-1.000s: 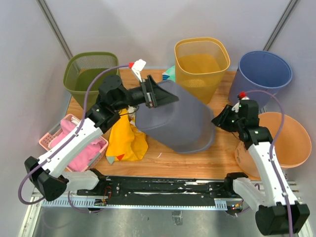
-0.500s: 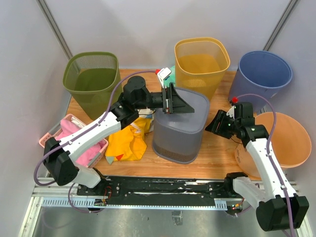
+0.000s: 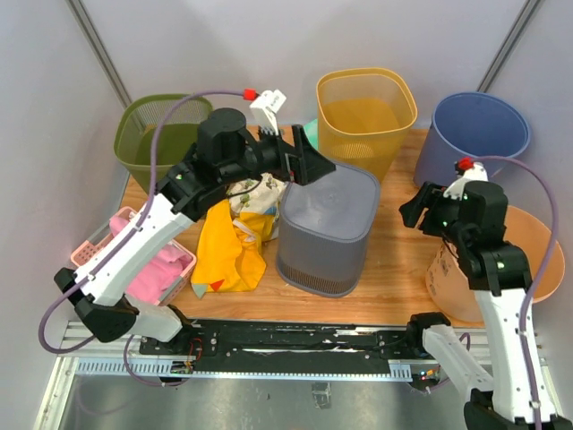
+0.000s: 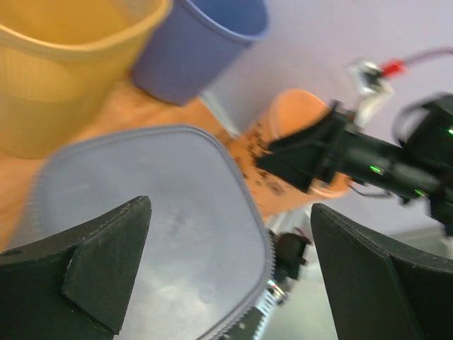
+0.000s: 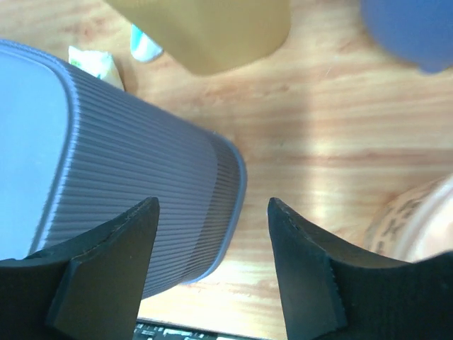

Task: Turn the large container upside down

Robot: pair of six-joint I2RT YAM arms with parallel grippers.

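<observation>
Both sets of jaws are seen spread and empty. The container [image 3: 324,224] is stood base-up at mid-table; the left gripper [image 3: 312,161] is held just above its far-left edge, the right gripper [image 3: 414,211] apart to its right.

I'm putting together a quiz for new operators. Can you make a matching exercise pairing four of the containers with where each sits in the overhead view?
Things:
1. grey container
2. yellow bin
3. green bin
4. blue bin

Places:
A. back left
B. mid-table, base up
C. back right
D. back centre

Pairs: 1-B; 2-D; 3-A; 4-C
</observation>
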